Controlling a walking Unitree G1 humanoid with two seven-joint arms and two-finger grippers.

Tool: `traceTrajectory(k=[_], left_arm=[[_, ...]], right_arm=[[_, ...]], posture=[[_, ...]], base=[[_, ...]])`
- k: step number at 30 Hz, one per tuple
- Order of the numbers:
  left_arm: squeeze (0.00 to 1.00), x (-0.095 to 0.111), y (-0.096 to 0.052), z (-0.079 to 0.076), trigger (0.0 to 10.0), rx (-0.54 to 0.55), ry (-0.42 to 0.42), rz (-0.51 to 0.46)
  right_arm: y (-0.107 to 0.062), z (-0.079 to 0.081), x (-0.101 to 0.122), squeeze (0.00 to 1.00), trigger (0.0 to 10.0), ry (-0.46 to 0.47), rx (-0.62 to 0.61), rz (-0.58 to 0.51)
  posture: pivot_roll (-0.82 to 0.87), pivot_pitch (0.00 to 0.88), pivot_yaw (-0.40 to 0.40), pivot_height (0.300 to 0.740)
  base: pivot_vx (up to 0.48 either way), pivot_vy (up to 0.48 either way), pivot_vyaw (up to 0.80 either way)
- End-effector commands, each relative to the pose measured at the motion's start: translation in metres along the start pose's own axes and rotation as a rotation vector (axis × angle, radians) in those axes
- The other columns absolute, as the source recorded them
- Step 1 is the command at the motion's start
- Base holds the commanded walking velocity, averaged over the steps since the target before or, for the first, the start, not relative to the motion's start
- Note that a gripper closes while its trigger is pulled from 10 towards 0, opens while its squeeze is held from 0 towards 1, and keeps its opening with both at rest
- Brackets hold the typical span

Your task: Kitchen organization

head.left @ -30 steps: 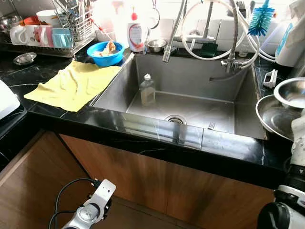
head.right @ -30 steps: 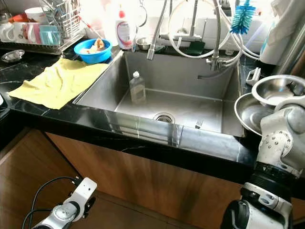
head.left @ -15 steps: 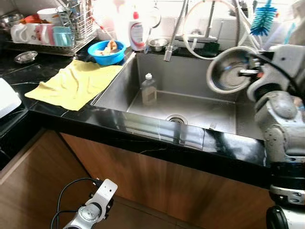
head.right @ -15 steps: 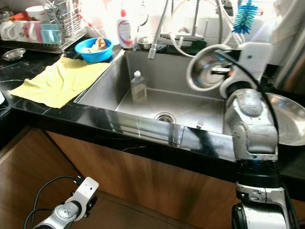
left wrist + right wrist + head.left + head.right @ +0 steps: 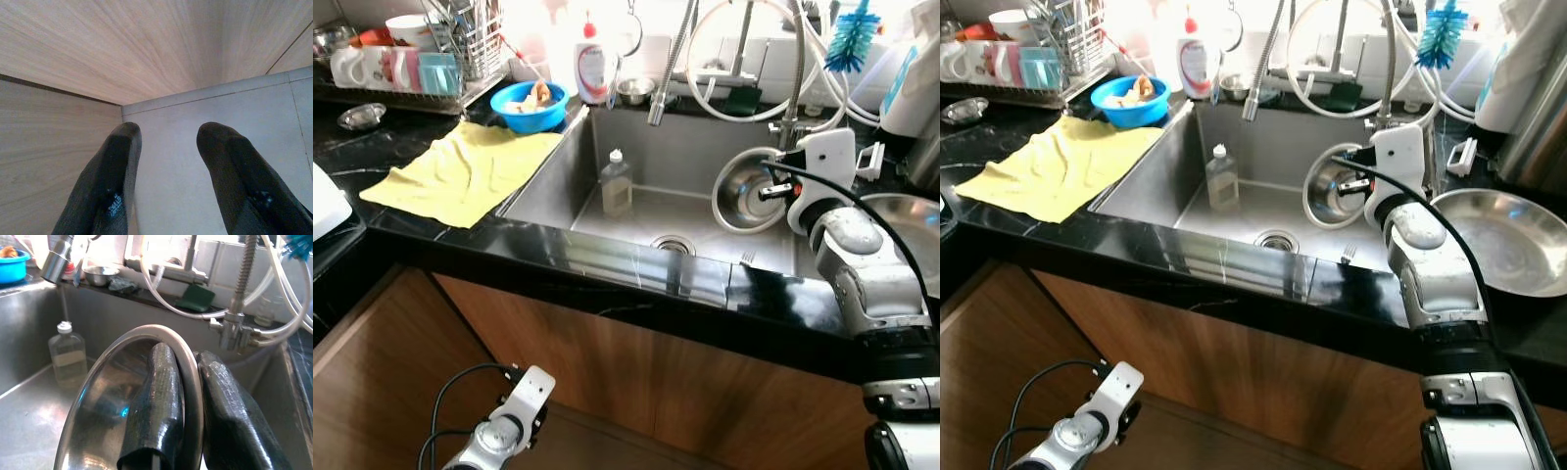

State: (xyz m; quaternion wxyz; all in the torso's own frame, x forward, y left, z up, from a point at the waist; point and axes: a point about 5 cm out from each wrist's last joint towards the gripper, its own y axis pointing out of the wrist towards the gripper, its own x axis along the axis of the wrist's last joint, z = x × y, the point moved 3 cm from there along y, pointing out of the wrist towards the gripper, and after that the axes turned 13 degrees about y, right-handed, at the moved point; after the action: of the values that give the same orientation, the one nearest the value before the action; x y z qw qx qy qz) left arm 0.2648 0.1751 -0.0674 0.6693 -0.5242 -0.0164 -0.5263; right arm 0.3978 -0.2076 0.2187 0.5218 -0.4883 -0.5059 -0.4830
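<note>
R gripper [image 5: 188, 396] pinches the rim of a steel bowl [image 5: 741, 196], one finger inside, one outside. Bowl hangs over the right side of the sink [image 5: 636, 211], tipped on edge, mouth facing left toward the bottle [image 5: 616, 184] that stands on the sink floor. L gripper [image 5: 168, 171] hangs low by the wood cabinet, fingers spread, nothing between them. White soap bottle [image 5: 593, 67] behind sink's left corner: red label, text too small to read. Yellow cloth [image 5: 460, 172] lies left of sink.

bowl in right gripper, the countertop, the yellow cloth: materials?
Bowl: looks like polished stainless steel, mirror reflections, thin rolled rim.
Countertop: glossy black stone, likely marble or granite, pale veins.
Yellow cloth: soft matte fabric, wrinkled; maybe microfibre.
</note>
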Motion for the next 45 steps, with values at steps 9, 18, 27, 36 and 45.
traceTrajectory(k=[9,18,27,36,45], left_arm=[[0.00,-0.003,-0.001,-0.002,10.0,-0.007,0.000,0.011],[0.00,-0.004,-0.001,-0.001,10.0,-0.004,-0.011,0.010],[0.00,-0.005,-0.001,-0.001,10.0,-0.006,-0.010,0.013],[0.00,-0.006,-0.001,0.000,10.0,-0.007,-0.007,0.015],[0.00,-0.007,-0.002,0.000,10.0,-0.007,-0.007,0.018]], right_arm=[[0.011,0.017,-0.013,0.00,10.0,-0.031,0.084,0.028],[0.014,0.009,-0.031,0.00,10.0,-0.068,0.041,0.080],[0.013,-0.001,-0.044,0.62,10.0,-0.073,-0.008,0.118],[0.014,-0.003,-0.046,1.00,10.0,-0.060,-0.029,0.115],[0.016,-0.004,-0.039,1.00,10.0,-0.008,-0.046,0.079]], posture=[[-0.09,0.000,0.050,0.740],[-0.09,0.000,0.045,0.740],[-0.08,0.000,0.049,0.740],[-0.08,0.000,0.051,0.740],[-0.08,0.000,0.053,0.740]], base=[[0.000,0.000,0.00],[0.000,0.000,0.00],[0.000,0.000,0.00],[0.000,0.000,0.00],[0.000,0.000,0.00]])
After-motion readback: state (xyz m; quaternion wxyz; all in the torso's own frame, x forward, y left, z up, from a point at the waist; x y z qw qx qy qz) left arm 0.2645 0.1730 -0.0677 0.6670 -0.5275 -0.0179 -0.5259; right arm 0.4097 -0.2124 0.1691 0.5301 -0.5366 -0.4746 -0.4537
